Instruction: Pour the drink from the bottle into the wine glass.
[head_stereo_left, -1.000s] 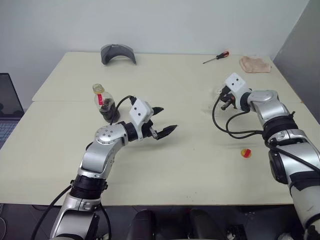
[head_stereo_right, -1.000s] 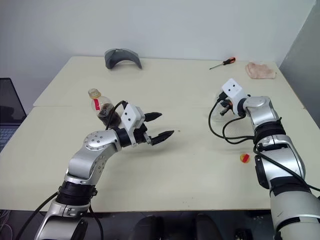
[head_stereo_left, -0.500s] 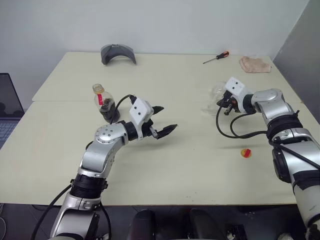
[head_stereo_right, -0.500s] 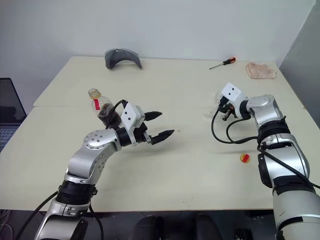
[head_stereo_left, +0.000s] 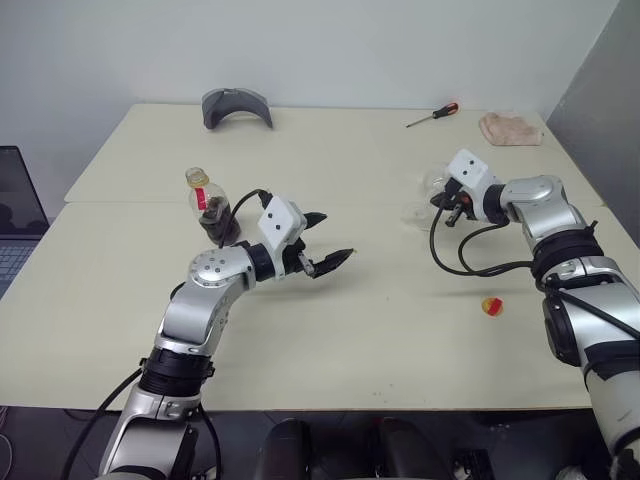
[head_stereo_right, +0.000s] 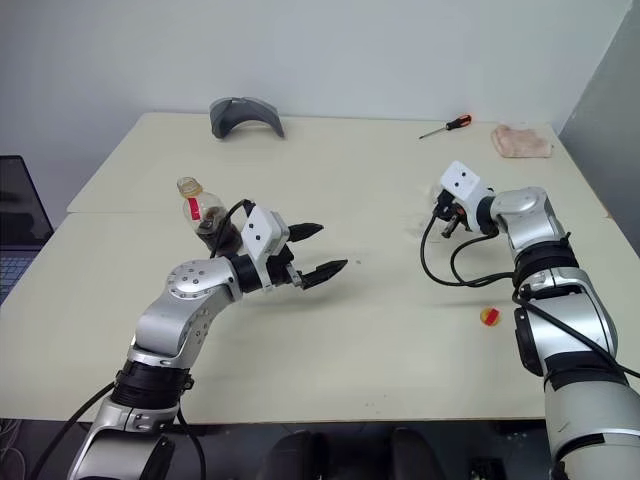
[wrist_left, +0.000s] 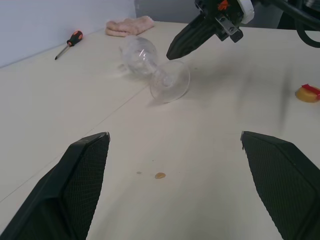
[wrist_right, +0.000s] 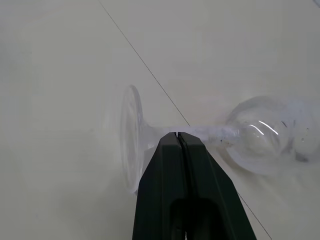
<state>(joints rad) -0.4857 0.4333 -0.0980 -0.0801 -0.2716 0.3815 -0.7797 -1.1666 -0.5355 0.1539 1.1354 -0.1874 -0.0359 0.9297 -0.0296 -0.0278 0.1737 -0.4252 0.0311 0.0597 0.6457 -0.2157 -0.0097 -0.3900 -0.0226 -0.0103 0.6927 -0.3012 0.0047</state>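
Wine glass (wrist_left: 155, 70) lying on side on worktop (head_stereo_left: 380, 300), clear, empty. Right tool (wrist_left: 172, 52) hovering closed just above stem. Left tool (head_stereo_left: 327, 241) gaping open, empty. Bottle (head_stereo_left: 207, 205) standing uncapped behind left arm.

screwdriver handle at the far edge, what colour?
The screwdriver has an orange-red and black handle, clearest in the left wrist view.

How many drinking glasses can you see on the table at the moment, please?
1. The wine glass lies on its side on the table, toward the robot's right, just beyond the shut right gripper's fingertips. None seems hidden.
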